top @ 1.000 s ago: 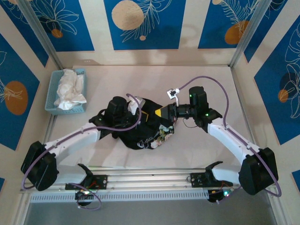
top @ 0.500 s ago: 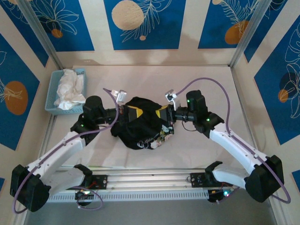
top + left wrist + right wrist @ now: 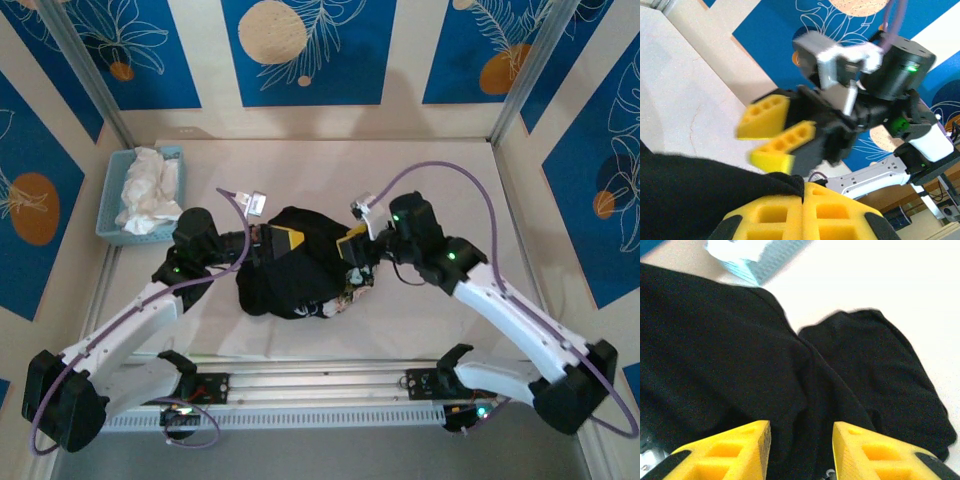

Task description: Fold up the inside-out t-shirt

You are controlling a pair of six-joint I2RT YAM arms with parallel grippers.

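top external view puts the inside-out t-shirt (image 3: 285,285) as a bunched black heap over the middle of the table (image 3: 430,180). the blue basket (image 3: 108,218) sits well apart toward 10 o'clock, with a white cloth garment (image 3: 148,190) crumpled inside it. the left gripper (image 3: 272,238) is at the heap's 11 o'clock edge. in the left wrist view its yellow pads press together with a lip of black cloth caught at their seam, so it is clamped on the shirt. the right gripper (image 3: 352,250) is at the 2 o'clock edge. both wrist views show its fingers standing apart, with cloth beyond the gap but nothing pinched that i can make out.

the step in hand looks like holding the shirt up off the table while the right gripper takes a new grip. to do it well, the right fingers should settle over a single layer at a hem or shoulder edge, not a thick wad, and close fully. then both arms should draw apart toward 9 and 3 o'clock, so the cloth opens out rather than hanging as a lump.

the shirt is a soft, matte, limp knit, hanging in rounded lobes and deep creases. a pale print (image 3: 345,290) shows at its 4 o'clock edge. the finger pads are foamy-looking wedges with square cut-outs. the table top is pale, smooth and dull, and the basket wall is finely ribbed.
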